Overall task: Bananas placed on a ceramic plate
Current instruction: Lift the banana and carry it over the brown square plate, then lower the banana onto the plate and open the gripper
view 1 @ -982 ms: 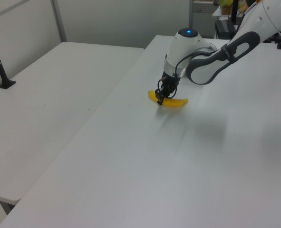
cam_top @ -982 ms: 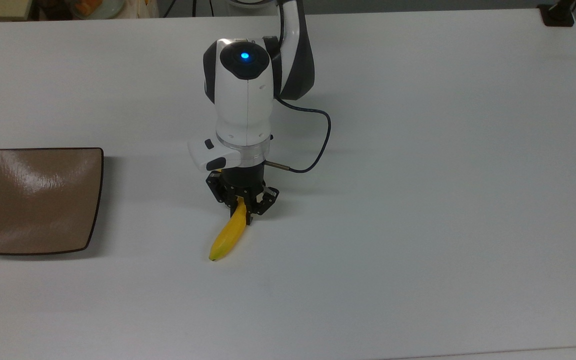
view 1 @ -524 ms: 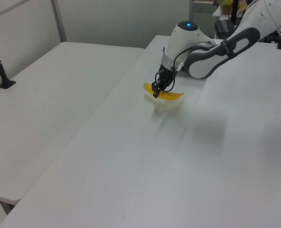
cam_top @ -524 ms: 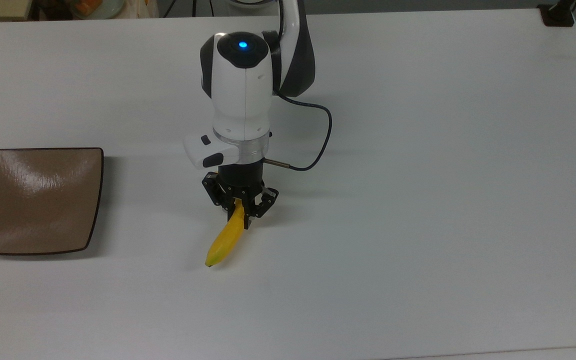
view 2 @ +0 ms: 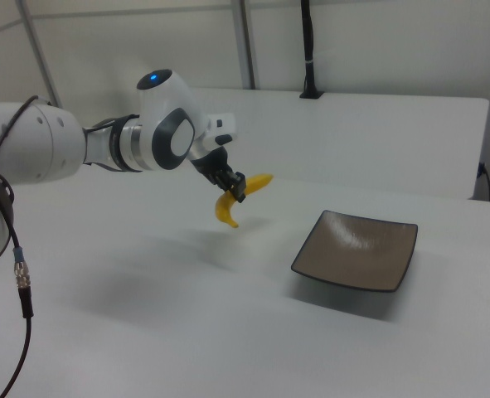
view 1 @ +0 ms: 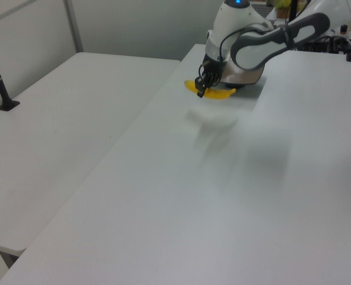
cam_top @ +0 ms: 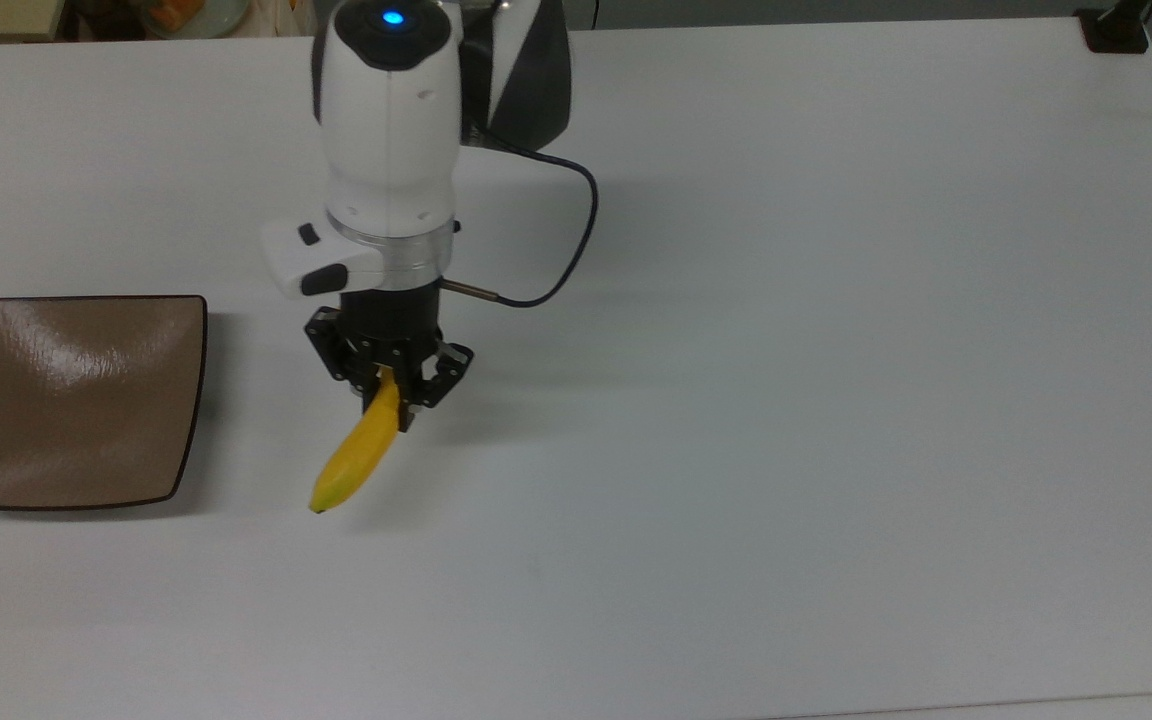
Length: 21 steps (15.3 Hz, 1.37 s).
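Note:
My gripper [cam_top: 391, 392] [view 1: 204, 86] [view 2: 235, 190] is shut on the middle of the yellow banana [cam_top: 356, 455] [view 1: 218, 93] [view 2: 228, 207], which hangs in the air above the white table. The square brown ceramic plate [cam_top: 76, 400] [view 2: 356, 249] lies on the table at the top view's left, a short gap from the banana's near tip. In the right view the plate sits to the right of the lifted banana. The banana's shadow falls on the table below it.
The white table [cam_top: 786, 400] stretches wide to the top view's right. A black cable [cam_top: 566, 250] loops from the wrist. A black clamp [cam_top: 1116, 30] sits at the far right corner. A second table [view 1: 56, 136] stands at the left view's left.
The gripper has risen and moved toward the top view's left with the banana held in it, closing the gap to the plate. The banana is now off the table.

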### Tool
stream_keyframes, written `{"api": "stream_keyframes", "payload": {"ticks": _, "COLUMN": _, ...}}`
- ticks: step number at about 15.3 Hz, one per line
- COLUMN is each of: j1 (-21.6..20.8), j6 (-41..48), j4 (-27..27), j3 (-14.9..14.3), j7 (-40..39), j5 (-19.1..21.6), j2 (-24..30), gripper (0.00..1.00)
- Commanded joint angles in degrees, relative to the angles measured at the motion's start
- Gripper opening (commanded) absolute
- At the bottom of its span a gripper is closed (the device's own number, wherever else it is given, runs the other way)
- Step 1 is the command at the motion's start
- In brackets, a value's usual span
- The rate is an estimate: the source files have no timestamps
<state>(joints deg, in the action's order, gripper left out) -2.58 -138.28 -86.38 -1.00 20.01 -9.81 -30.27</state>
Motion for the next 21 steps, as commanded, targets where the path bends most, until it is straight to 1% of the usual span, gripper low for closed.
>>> {"api": "stream_keyframes", "payload": {"ticks": 1, "j1": 0.7, "j6": 2.0, "j4": 0.2, "j3": -2.6, "j7": -3.1, "j5": -0.1, "j2": 0.9, "gripper": 0.09}}
{"api": "stream_keyframes", "payload": {"ticks": 2, "j1": 1.3, "j6": 1.8, "j4": 0.2, "j3": -4.3, "j7": -5.1, "j5": 0.0, "j2": 0.8, "gripper": 0.09}}
{"api": "stream_keyframes", "payload": {"ticks": 4, "j1": 2.5, "j6": 1.4, "j4": 0.2, "j3": -5.5, "j7": -9.2, "j5": 0.0, "j2": 0.7, "gripper": 0.09}}
{"api": "stream_keyframes", "payload": {"ticks": 5, "j1": 3.8, "j6": 1.1, "j4": 0.1, "j3": -6.2, "j7": -10.8, "j5": 0.0, "j2": 0.7, "gripper": 0.09}}
{"api": "stream_keyframes", "payload": {"ticks": 8, "j1": 6.7, "j6": 0.9, "j4": 0.1, "j3": -6.5, "j7": -13.3, "j5": 0.0, "j2": 0.5, "gripper": 0.09}}
{"api": "stream_keyframes", "payload": {"ticks": 10, "j1": 8.5, "j6": 0.9, "j4": 0.0, "j3": -6.6, "j7": -14.5, "j5": 2.2, "j2": 0.0, "gripper": 0.09}}
{"api": "stream_keyframes", "payload": {"ticks": 12, "j1": 10.3, "j6": 0.3, "j4": 0.1, "j3": -7.3, "j7": -17.3, "j5": 3.7, "j2": -0.5, "gripper": 0.09}}
{"api": "stream_keyframes", "payload": {"ticks": 13, "j1": 10.8, "j6": -2.7, "j4": 0.1, "j3": -8.0, "j7": -17.4, "j5": 4.4, "j2": -0.5, "gripper": 0.15}}
{"api": "stream_keyframes", "payload": {"ticks": 14, "j1": 10.9, "j6": -3.7, "j4": 0.1, "j3": -8.5, "j7": -17.4, "j5": 5.2, "j2": -0.5, "gripper": 0.3}}
{"api": "stream_keyframes", "payload": {"ticks": 15, "j1": 10.9, "j6": -3.8, "j4": 0.1, "j3": -8.5, "j7": -17.4, "j5": 6.2, "j2": -0.5, "gripper": 0.67}}
{"api": "stream_keyframes", "payload": {"ticks": 16, "j1": 11.0, "j6": -3.8, "j4": 0.1, "j3": -8.5, "j7": -17.4, "j5": 7.2, "j2": -0.4, "gripper": 0.99}}
{"api": "stream_keyframes", "payload": {"ticks": 18, "j1": 11.1, "j6": -3.8, "j4": 0.1, "j3": -8.5, "j7": -17.4, "j5": 9.9, "j2": -0.4, "gripper": 1.0}}
{"api": "stream_keyframes", "payload": {"ticks": 21, "j1": 11.0, "j6": -3.8, "j4": 0.1, "j3": -8.5, "j7": -17.3, "j5": 10.1, "j2": -0.3, "gripper": 1.0}}
